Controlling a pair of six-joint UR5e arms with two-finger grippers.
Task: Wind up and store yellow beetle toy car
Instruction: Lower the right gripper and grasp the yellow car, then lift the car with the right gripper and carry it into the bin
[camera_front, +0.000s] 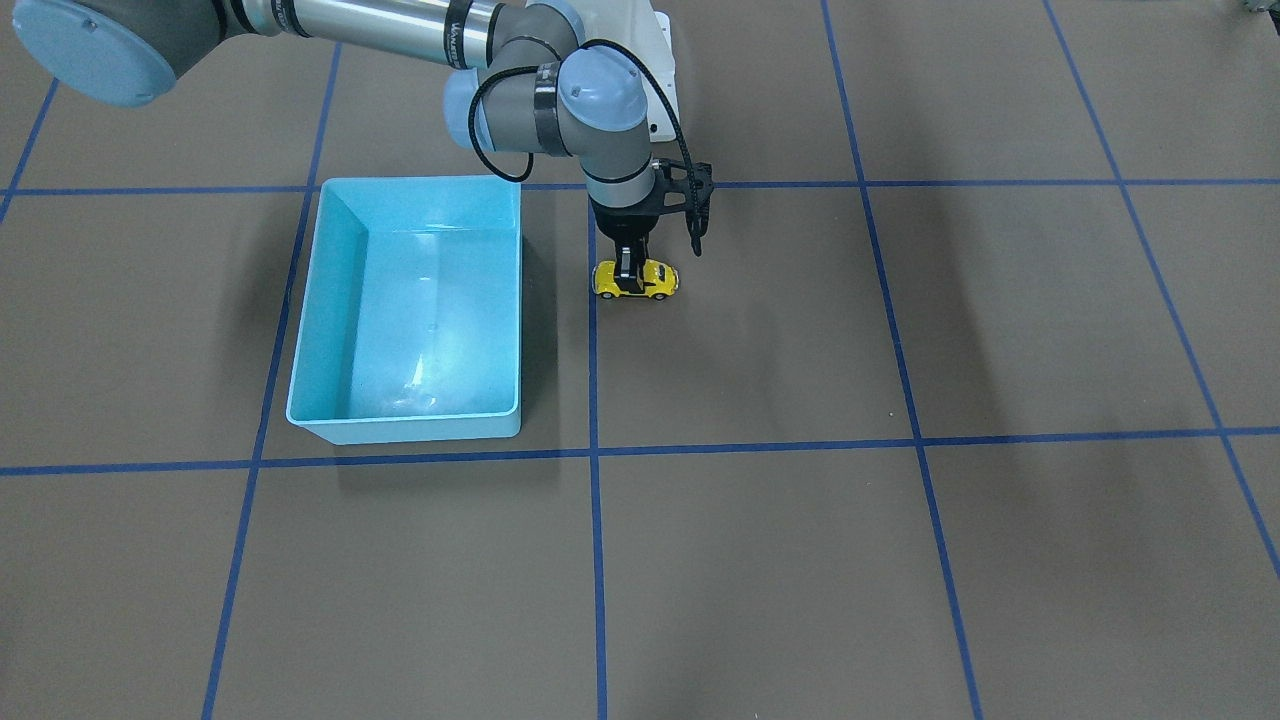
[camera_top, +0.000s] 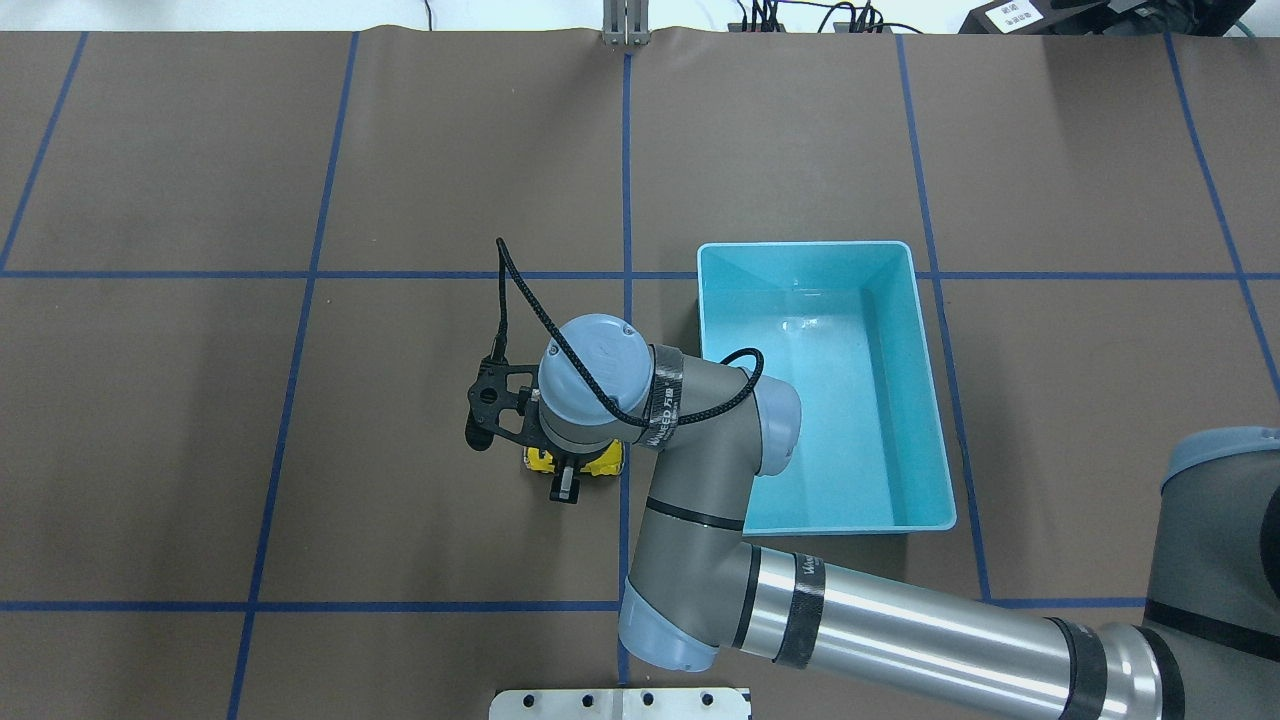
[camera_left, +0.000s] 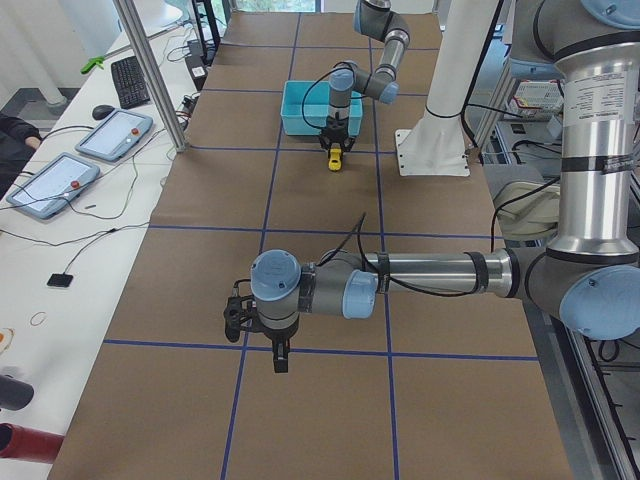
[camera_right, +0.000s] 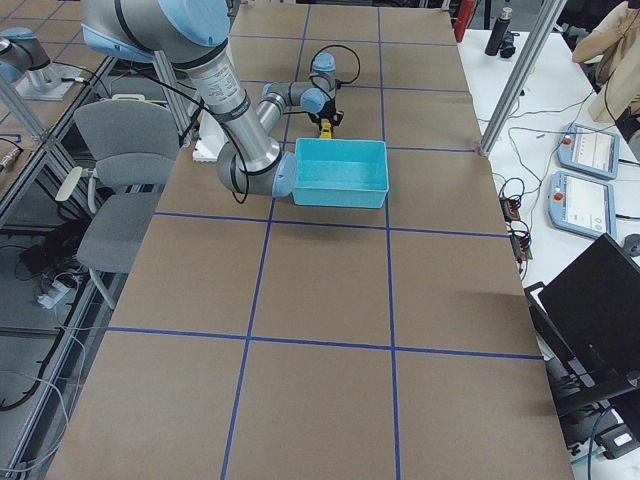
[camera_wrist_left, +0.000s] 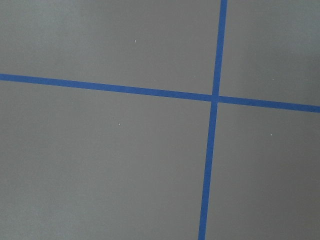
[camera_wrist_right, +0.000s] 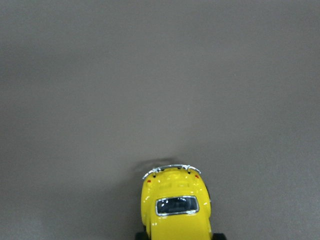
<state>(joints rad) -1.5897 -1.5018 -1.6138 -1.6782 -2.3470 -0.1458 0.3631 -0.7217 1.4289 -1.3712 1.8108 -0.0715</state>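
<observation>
Gripper on right arm (camera_front: 630, 274) clamps glossy, rounded yellow beetle toy car (camera_front: 661, 279).

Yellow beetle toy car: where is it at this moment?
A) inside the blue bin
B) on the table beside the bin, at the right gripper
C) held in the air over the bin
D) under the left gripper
B: the yellow beetle toy car stands on the table outside the blue bin, with the right gripper astride it.
</observation>
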